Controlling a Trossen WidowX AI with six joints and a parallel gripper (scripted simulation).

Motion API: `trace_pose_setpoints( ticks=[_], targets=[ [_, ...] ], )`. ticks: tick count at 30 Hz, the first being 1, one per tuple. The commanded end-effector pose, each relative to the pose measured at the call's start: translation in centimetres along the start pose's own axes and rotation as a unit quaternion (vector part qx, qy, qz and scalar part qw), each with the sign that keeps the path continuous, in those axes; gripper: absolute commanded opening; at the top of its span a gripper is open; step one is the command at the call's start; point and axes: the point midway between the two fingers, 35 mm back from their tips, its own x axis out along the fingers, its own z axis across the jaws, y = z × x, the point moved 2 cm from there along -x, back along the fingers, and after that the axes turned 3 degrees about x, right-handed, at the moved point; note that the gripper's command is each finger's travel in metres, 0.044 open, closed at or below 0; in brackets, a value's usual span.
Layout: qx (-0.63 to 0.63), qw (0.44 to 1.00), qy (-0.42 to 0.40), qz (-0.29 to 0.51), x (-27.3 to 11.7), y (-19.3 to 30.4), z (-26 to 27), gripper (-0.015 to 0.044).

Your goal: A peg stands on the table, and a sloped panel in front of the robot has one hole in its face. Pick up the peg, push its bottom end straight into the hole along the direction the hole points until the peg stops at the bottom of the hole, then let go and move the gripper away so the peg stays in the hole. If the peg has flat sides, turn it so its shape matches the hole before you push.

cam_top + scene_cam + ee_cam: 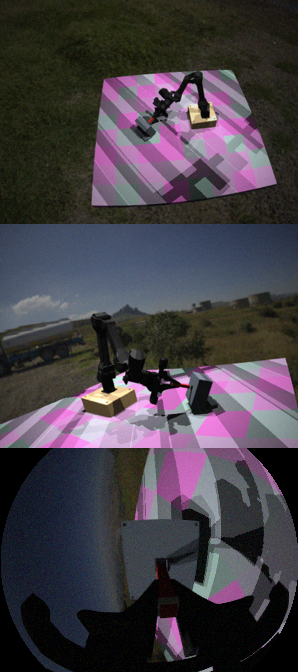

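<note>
The peg (182, 385), a thin red rod, sits just right of centre in the exterior view, held nearly level off the table (258, 413) and pointing right toward the panel (199, 389). The gripper (174, 383) is clamped on the peg's rear part, and the free red end reaches to the grey sloped face of the panel; whether the tip has entered the hole cannot be made out there. In the top view the peg (151, 120) shows as a short red streak left of centre, between the gripper (154, 117) and the upper edge of the grey panel (145, 127), which stands on the pink and grey patterned table (213, 170). The black arm (190, 83) bends back up and right to its tan base block (202, 115). In the wrist view the peg (164, 596) runs up the middle of the frame from the dark fingers to the lower edge of the grey panel (149, 551) face; the hole shows as a dark opening in that face.
</note>
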Motion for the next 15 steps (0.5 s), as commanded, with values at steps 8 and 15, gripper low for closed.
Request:
trace_pose_setpoints(
  ticks=[8, 15],
  targets=[
    [0.0, 1.0, 0.0, 0.001, 0.0, 0.03, -0.06, 0.0],
    [0.0, 1.0, 0.0, 0.001, 0.15, -0.01, -0.2, 0.0]
  ],
)
